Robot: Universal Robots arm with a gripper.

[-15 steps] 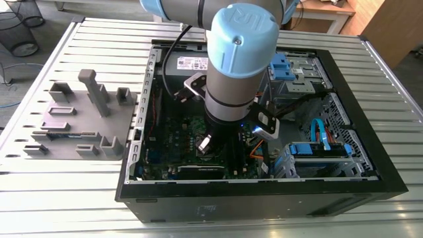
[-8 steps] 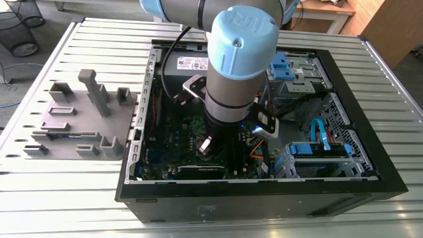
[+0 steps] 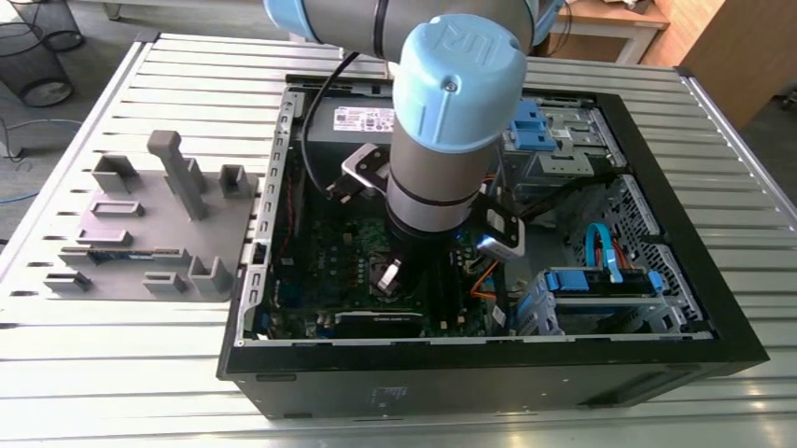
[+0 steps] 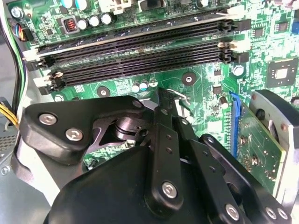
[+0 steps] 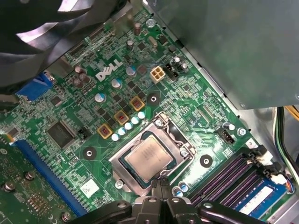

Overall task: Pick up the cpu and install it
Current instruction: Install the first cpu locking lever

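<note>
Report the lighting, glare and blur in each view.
Exterior view: the case is shadowed inside, with a bright highlight on the arm's blue cap. First wrist view: even light on the cpu in its socket, just a soft sheen; a dark shape near the camera is blurred. Second wrist view: the gripper is a dark mass, the memory slots beyond it brightly lit.

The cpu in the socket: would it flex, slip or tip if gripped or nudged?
Probably rigid: the cpu is a flat, metal-topped square. Its smooth top likely gives little grip. Lying flat within the socket frame, it should hardly slide or tip.
</note>
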